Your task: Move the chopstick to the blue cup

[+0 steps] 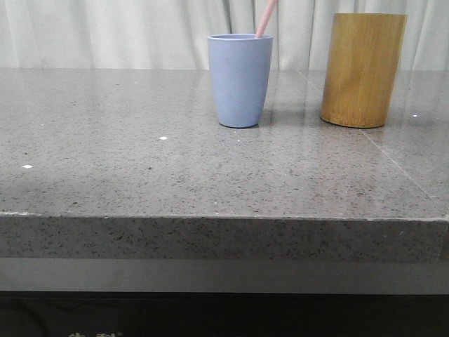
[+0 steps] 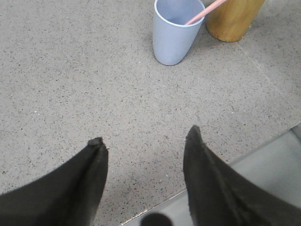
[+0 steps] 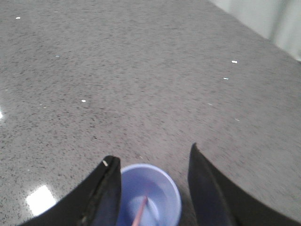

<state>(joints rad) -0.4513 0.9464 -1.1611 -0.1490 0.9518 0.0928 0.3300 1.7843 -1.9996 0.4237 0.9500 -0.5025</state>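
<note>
Near front edge of grey speckled countertop (image 1: 140, 175): bare stone, a few white flecks; farther back, toward rear edge, one blue cup (image 1: 240, 79) and one bamboo cylinder (image 1: 362, 69), near each other but apart, cylinder nearer right edge; one chopstick (image 1: 266, 18) standing inside blue cup, long axis steeply tilted, upper end leaning toward bamboo cylinder, lower end on cup floor; no legible labels, perhaps faint marks below counter; left gripper (image 2: 146, 136) spread wide, empty; right gripper (image 3: 150, 157) spread above cup, empty.
</note>
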